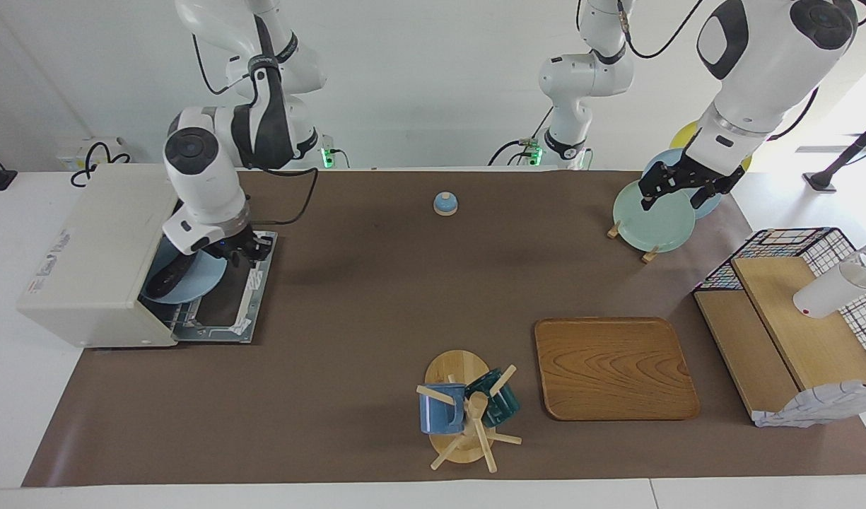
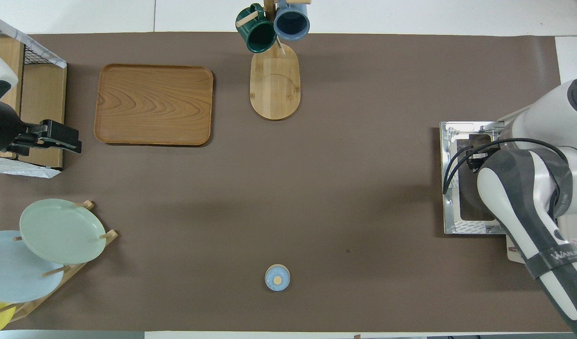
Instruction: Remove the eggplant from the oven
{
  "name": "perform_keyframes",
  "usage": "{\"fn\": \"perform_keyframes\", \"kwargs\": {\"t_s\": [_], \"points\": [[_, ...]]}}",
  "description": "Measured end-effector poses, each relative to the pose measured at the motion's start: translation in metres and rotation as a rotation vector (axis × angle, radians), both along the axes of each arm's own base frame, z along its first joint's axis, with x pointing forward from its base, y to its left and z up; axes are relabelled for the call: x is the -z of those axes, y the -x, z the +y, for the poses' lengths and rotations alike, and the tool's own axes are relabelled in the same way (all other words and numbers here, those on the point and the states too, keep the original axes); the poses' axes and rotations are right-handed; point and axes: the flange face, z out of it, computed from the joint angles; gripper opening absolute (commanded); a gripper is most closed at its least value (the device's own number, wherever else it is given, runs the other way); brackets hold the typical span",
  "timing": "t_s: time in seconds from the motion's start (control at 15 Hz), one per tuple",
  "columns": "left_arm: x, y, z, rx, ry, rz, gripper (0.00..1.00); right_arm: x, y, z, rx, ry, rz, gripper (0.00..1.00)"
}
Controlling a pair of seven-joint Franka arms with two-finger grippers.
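While the oven [image 1: 97,258] already has its drop-down door [image 1: 224,304] lying flat on the worktop [image 1: 376,304], the extraction itself looks unfinished. The right end effector [image 1: 245,249] is at the oven's mouth, over the door; whether its fingers are apart or together I cannot tell. A dark, slender shape at the oven's opening, resting on a pale blue plate [image 1: 192,286], is probably the eggplant [image 1: 170,277], so it is not yet out. Judging from this, lifting it clear and setting it down remain. The left end effector [image 1: 676,189] waits near the plate rack [image 1: 648,219], well away from the oven, its fingers spread and empty.

Counted: one oven, one eggplant, two mugs [image 1: 468,408] on one mug tree, one wooden tray [image 1: 614,367], one bell [image 1: 445,203], three racked plates.
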Motion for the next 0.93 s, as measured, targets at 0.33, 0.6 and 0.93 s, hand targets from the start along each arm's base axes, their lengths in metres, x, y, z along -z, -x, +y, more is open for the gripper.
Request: {"fn": "perform_keyframes", "kwargs": {"t_s": [0.33,0.6,0.93], "points": [[0.000,0.000,0.000,0.000,0.000,0.000,1.00,0.033,0.011,-0.006,-0.046,-0.013,-0.036,0.33],[0.000,0.000,0.000,0.000,0.000,0.000,1.00,0.037,0.018,-0.011,-0.083,-0.019,-0.030,0.00],[0.000,0.000,0.000,0.000,0.000,0.000,1.00,0.023,0.017,0.020,-0.213,0.033,-0.036,0.00]]}}
